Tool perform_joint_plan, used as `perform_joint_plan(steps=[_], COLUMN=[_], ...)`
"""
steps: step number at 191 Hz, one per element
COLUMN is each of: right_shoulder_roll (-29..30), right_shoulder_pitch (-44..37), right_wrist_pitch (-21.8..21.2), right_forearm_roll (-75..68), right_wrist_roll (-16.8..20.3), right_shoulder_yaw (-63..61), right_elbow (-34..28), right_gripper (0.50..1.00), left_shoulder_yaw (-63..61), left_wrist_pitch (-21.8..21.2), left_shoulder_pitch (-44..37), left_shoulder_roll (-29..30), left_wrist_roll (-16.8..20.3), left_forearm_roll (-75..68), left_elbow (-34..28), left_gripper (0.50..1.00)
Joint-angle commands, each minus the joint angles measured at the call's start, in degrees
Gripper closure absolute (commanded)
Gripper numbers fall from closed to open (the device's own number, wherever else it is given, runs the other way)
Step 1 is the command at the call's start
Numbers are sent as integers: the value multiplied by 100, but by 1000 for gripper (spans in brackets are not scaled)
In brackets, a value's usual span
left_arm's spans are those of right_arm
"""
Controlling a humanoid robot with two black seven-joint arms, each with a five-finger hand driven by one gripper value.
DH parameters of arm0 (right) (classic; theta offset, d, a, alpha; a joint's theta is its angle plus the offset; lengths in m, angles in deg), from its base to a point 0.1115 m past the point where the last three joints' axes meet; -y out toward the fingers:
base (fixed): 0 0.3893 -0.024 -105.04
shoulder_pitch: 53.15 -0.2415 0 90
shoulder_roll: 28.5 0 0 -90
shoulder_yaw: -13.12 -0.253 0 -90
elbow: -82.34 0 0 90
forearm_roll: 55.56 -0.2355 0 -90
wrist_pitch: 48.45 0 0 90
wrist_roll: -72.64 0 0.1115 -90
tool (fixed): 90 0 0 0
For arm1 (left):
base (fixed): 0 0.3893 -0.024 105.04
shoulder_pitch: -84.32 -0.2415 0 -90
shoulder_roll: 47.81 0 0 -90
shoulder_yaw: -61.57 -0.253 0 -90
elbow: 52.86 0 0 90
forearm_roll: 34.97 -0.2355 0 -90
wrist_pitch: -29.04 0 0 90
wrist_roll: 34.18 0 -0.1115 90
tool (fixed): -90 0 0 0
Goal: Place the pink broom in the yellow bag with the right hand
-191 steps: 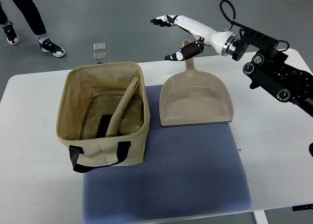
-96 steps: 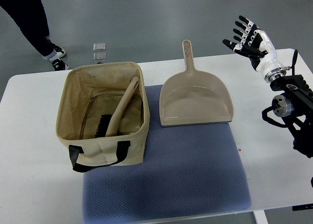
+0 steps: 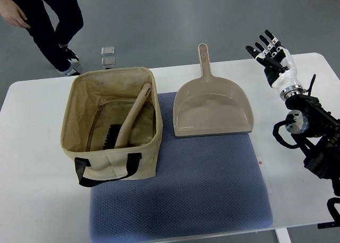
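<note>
The pale pink broom lies inside the yellowish fabric bag, handle leaning on the bag's far right rim, dark bristles down on the bag's floor. My right hand is far from it, over the table's right side, fingers spread and empty. The left arm is out of view.
A pink dustpan lies right of the bag, partly on a blue-grey mat on the white table. My right arm's dark joints occupy the table's right edge. A person's legs stand beyond the far left corner.
My right hand has pulled back from above the dustpan handle to the right side of the table. The person has stepped closer at the far left.
</note>
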Motion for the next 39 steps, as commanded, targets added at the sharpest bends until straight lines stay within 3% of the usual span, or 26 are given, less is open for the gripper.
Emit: perform_joint_plan(steps=[1, 19, 39], right_shoulder_roll=[140, 289, 368], right_shoulder_pitch=[3, 3, 3], right_wrist_pitch=[-3, 14, 49], right_forearm_roll=[8, 8, 17], right_wrist_roll=[-60, -333, -351], right_shoulder_yaw=[29, 12, 12], right_elbow=[-9, -9, -9], right_gripper=[570, 570, 570], left_shoulder_yaw=[4, 4, -5], left_wrist_pitch=[0, 0, 0], left_shoulder_pitch=[0, 0, 0], left_shoulder_roll=[0, 0, 0], left_wrist_roll=[0, 0, 0], left_forearm_roll=[1, 1, 9], left_elbow=[2, 2, -16], left_gripper=[500, 500, 500])
